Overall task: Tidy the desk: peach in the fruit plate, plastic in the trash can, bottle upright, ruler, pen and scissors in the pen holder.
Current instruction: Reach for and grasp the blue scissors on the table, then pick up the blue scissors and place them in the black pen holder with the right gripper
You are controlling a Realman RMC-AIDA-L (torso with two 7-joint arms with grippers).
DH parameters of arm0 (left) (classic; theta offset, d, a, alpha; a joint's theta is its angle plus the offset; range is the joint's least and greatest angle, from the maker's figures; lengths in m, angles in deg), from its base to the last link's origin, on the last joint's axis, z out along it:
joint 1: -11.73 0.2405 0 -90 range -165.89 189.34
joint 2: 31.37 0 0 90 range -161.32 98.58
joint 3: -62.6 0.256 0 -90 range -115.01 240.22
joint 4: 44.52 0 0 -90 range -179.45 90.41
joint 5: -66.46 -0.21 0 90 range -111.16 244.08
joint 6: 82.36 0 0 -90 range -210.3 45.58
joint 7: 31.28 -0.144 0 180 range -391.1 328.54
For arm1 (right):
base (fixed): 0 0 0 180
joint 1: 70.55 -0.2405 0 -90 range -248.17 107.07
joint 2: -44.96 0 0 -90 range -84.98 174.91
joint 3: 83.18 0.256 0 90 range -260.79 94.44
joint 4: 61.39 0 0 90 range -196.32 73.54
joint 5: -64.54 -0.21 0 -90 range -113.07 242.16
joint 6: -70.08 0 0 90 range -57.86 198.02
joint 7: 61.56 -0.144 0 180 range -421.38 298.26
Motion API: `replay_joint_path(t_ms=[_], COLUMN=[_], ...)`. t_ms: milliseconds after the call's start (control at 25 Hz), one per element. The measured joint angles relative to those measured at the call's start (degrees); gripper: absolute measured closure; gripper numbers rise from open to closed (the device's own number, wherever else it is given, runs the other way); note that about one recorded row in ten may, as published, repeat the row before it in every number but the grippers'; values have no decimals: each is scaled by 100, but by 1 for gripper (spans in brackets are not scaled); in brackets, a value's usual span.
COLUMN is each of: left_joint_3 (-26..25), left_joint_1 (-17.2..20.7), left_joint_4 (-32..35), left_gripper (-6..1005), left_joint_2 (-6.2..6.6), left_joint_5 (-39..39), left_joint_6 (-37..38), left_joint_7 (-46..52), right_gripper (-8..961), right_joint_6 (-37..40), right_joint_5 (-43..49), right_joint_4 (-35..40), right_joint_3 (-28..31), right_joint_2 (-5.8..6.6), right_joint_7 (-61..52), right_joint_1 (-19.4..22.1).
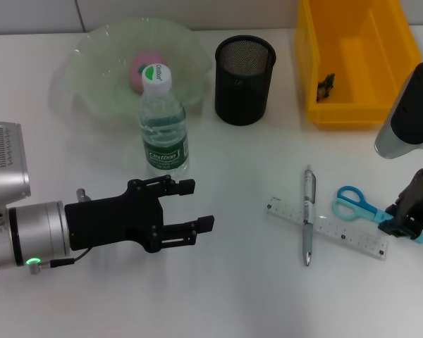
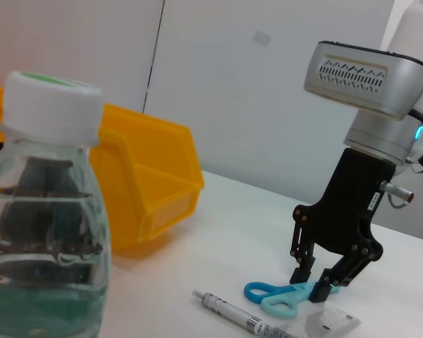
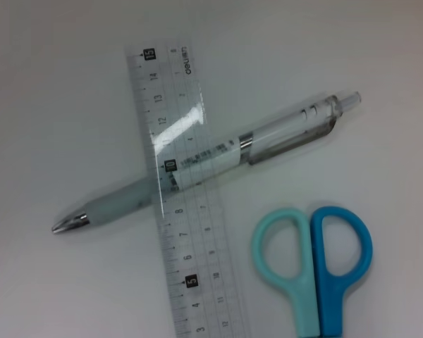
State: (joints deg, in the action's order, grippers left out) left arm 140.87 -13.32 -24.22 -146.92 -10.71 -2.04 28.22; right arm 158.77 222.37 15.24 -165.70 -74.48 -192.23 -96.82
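Note:
A pink peach (image 1: 139,70) lies in the green glass fruit plate (image 1: 92,53). In front of it the water bottle (image 1: 163,123) (image 2: 49,211) stands upright. My left gripper (image 1: 199,205) hovers open just in front of the bottle, holding nothing. The pen (image 1: 308,215) (image 3: 197,165) lies across the clear ruler (image 1: 328,227) (image 3: 187,211), with the blue scissors (image 1: 354,204) (image 3: 314,253) beside them. My right gripper (image 1: 404,220) (image 2: 314,283) is down over the scissors' blades, partly open and closing, a finger on each side. The black mesh pen holder (image 1: 244,70) stands empty. A dark scrap of plastic (image 1: 326,86) lies in the yellow trash can (image 1: 359,105).
The trash can (image 2: 148,183) stands at the back right, close to the pen holder. The pen (image 2: 233,313) and ruler (image 2: 331,324) lie between the two arms, with the scissors (image 2: 271,296) next to them.

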Motion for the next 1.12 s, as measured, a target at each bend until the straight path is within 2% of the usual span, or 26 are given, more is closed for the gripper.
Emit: replay_joint_path(t_ms=[240, 360, 480, 680, 800, 920, 1040, 1120], left_joint_3=[1, -4, -14, -23, -23, -22, -20, -14], left_joint_1=[0, 0, 5, 30, 51, 61, 62, 62], left_joint_4=[0, 0, 0, 6, 29, 39, 43, 45], left_gripper=[242, 241, 241, 241, 242, 242, 242, 241], left_joint_2=[-3, -3, -3, -3, -3, -3, -2, -3], left_joint_5=[0, 0, 1, 0, 0, 0, 1, 1], left_joint_6=[0, 0, 11, 25, 38, 43, 47, 54], left_joint_7=[0, 0, 0, 0, 0, 0, 0, -1], right_gripper=[664, 749, 744, 735, 730, 725, 720, 717], right_joint_6=[-8, 4, 19, 153, 85, -268, -758, -1011], right_joint_5=[1, 1, -100, -904, -1775, -3118, -4877, -5863], right_joint_4=[69, 176, 476, 963, 959, 557, -533, -1444], right_joint_3=[0, 29, 125, 1043, 1960, 2918, 3654, 3866], right_joint_2=[-1, 3, 7, 15, 21, 15, 27, 39], right_joint_7=[0, 2, 25, 424, 820, 1367, 2227, 2914], right_joint_1=[44, 97, 238, 417, 444, 446, 378, 249])
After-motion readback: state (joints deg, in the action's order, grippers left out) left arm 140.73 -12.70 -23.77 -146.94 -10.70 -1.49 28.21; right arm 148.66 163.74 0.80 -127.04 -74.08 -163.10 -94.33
